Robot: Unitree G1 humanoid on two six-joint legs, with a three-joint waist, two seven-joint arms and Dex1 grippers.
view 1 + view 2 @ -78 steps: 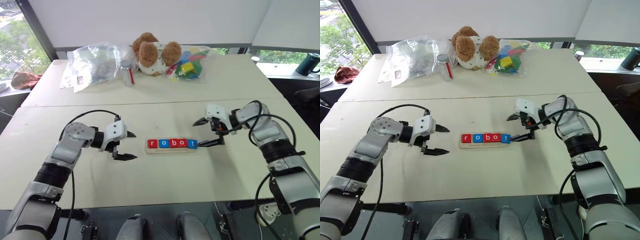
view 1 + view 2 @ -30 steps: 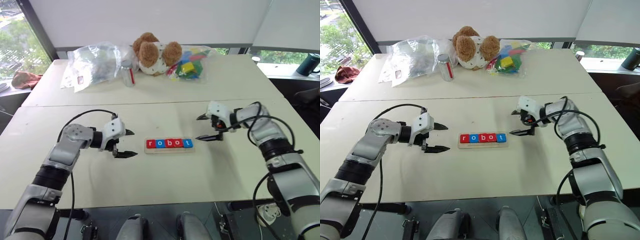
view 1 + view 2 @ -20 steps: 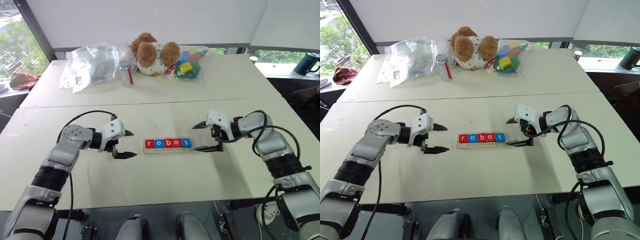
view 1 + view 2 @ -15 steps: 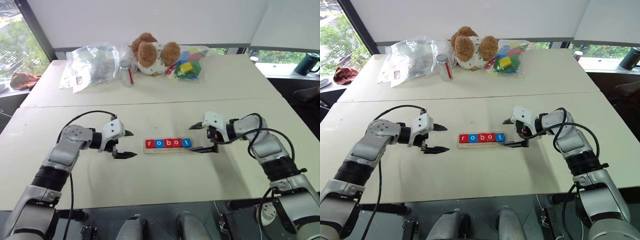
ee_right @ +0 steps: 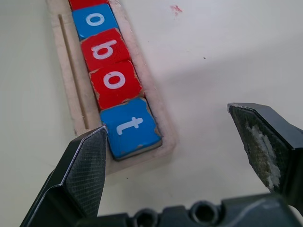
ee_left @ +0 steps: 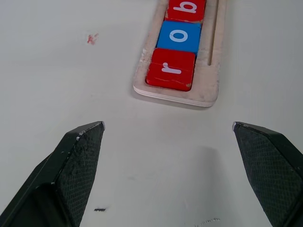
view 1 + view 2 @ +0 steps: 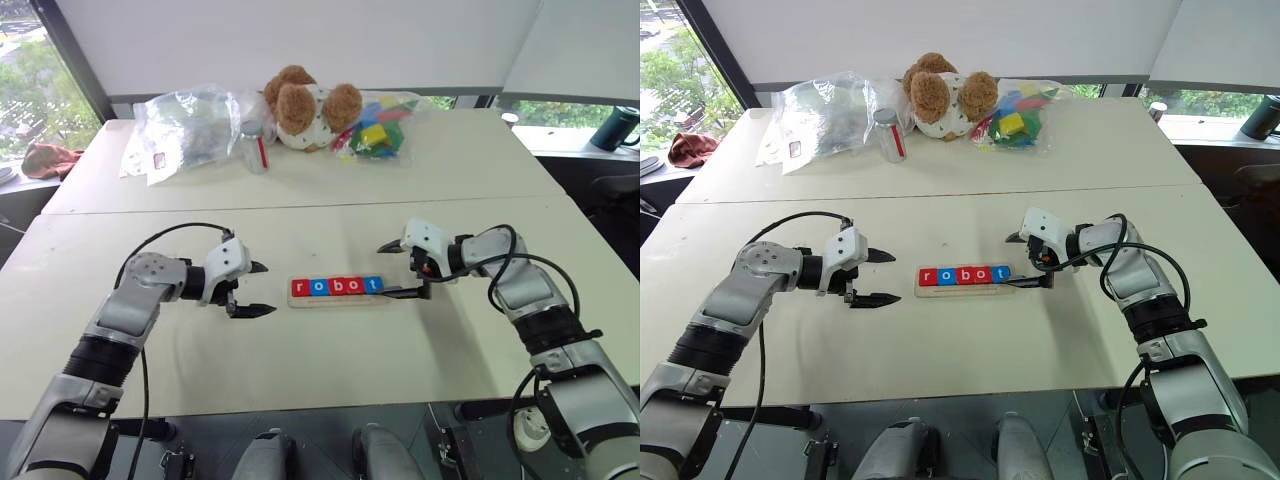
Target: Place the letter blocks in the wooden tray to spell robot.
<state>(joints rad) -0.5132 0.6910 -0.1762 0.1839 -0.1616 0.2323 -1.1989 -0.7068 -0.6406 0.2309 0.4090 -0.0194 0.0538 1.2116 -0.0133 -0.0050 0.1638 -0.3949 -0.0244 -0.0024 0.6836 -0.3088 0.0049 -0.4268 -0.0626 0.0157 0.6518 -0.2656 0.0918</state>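
Both grippers hang wide open and empty over the pale tabletop, one at each end of the long narrow pale wooden tray lying in the middle of the near table. The left gripper hovers with its two black fingers spread well apart, clear of the tray's left end. The right gripper stands just as wide at the tray's right end; its lower finger reaches right beside the blue "t" tile, though contact cannot be made out. Five small square letter blocks fill the slot, touching edge to edge: red "r", blue "o", red "b", red "o", blue "t". In the left wrist view the row is cut off past the "b". Along the far table's back edge sit a brown plush bear, crumpled clear plastic bags and bagged coloured toy blocks, their contents hard to read
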